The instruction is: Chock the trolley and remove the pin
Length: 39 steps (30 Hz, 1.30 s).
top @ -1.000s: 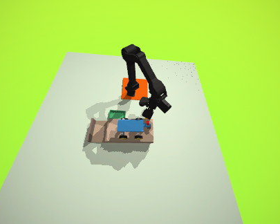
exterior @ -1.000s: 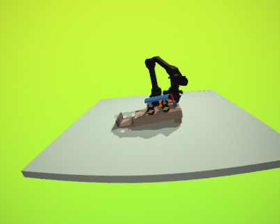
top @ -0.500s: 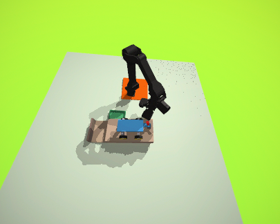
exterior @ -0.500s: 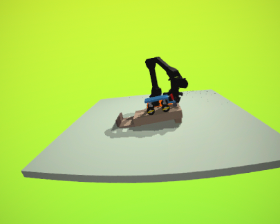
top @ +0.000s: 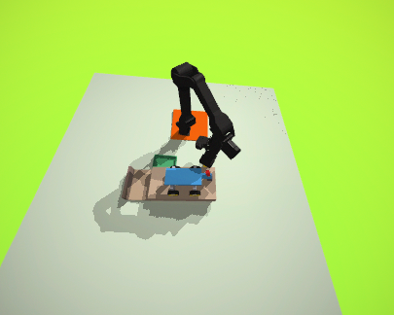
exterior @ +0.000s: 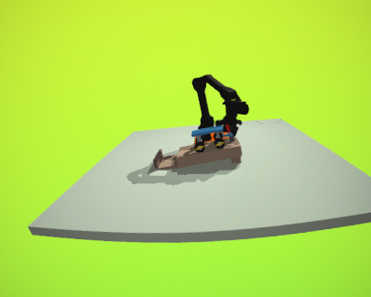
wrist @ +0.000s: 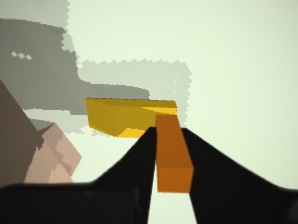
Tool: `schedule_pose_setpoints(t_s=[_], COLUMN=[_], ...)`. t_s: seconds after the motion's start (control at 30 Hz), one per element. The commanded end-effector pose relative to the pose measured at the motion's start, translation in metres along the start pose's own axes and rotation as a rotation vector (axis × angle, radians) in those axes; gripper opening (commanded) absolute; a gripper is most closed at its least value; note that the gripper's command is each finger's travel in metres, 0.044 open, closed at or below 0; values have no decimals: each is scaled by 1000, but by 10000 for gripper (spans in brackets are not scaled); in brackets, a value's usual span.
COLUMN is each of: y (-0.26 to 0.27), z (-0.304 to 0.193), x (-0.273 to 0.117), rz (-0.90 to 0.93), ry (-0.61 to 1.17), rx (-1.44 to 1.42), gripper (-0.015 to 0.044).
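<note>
My gripper (top: 205, 165) (wrist: 167, 133) is shut on the orange handle of the yellow chock (wrist: 112, 115). The chock is low beside the ramp, on the arm's side near the uphill end; whether it touches the table is unclear, and its black rubber base is not visible. The blue trolley (top: 183, 176) (exterior: 207, 131) stands on the brown ramp (top: 156, 191) (exterior: 202, 159) (wrist: 12, 145). The red-headed stop pin (top: 207, 173) (exterior: 228, 128) is upright at the trolley's uphill end. The green tray (top: 164, 160) sits behind the ramp, toward the arm's base.
The ramp's low end has a raised end wall (top: 127, 183) (exterior: 158, 159). An orange square (top: 197, 132) lies under the arm's base. The arm reaches over the table (top: 249, 233) (exterior: 285, 188), with the gripper close behind the trolley's uphill end.
</note>
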<state>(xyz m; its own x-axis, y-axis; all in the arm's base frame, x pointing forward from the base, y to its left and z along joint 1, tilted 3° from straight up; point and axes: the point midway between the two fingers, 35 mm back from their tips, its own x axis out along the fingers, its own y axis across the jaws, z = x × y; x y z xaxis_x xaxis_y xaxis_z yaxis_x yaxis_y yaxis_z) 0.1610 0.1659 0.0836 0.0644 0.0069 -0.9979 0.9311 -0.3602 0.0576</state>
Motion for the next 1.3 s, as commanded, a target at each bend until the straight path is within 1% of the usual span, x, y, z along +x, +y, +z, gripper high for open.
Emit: schedule_pose_setpoints(t_s=[0.0,1.27], y=[0,0], z=[0,-1], x=[-15,-126], rz=[3,2], ry=[18,18], rx=[-2,-2], gripper=[0,0])
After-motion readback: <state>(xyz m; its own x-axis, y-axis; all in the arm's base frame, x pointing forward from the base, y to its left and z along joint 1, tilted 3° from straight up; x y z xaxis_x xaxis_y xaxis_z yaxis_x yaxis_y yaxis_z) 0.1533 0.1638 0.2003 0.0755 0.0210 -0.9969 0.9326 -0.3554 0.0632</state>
